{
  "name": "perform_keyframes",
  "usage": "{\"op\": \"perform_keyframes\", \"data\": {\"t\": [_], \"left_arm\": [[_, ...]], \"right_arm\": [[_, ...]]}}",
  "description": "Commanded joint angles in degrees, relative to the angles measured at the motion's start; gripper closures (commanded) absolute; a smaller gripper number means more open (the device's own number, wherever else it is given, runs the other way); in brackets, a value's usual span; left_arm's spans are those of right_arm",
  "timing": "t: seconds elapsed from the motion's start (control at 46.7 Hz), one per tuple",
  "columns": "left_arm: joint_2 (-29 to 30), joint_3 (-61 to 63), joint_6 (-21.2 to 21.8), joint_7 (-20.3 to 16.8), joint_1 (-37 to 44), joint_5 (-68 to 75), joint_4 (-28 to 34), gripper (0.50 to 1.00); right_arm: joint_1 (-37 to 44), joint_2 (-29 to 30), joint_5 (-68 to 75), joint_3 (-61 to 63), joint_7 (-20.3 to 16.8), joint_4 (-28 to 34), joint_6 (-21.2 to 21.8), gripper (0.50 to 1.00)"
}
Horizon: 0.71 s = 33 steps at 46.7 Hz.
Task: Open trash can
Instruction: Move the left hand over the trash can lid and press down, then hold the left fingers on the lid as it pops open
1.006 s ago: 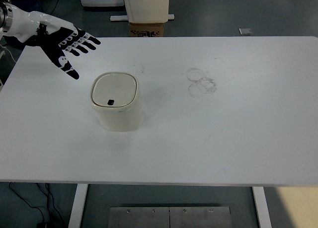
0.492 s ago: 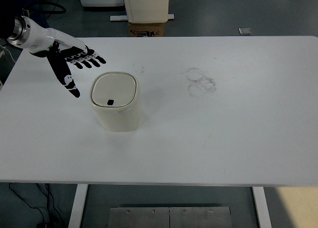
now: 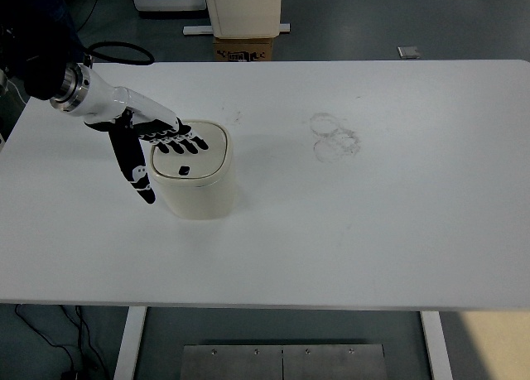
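You have one cream trash can (image 3: 195, 181) on the white desk (image 3: 373, 214), lid shut; no legible writing anywhere. Left robot hand (image 3: 147, 144) is spread open, fingertips (image 3: 184, 144) over the lid, gripping nothing.

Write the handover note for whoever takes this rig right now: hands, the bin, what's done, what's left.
Left hand: open, black fingers spread over the left part of the lid, thumb hanging down beside the can's left wall. Contact with the lid cannot be confirmed.
Right hand: not in view.
Cream rounded-square plastic trash can: upright on the white table, left of centre. Its lid is shut, the small dark button near its front edge uncovered.
Done: hand brought over the can.
Left: probably press the lid or button so it opens, then withdraw.
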Motion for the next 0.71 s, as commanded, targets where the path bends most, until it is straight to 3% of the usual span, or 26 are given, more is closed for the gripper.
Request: {"op": "perform_keyframes", "data": {"t": [0.0, 0.685], "left_arm": [[-0.1, 0.0, 0.0, 0.0, 0.9, 0.2, 0.0, 0.500], [-0.7, 0.0, 0.0, 0.8, 3.2, 2.3, -0.4, 0.500]], "right_arm": [[0.0, 0.0, 0.0, 0.0, 0.0, 0.0, 0.1, 0.509], [0.0, 0.0, 0.0, 0.0, 0.0, 0.0, 0.1, 0.509]]}}
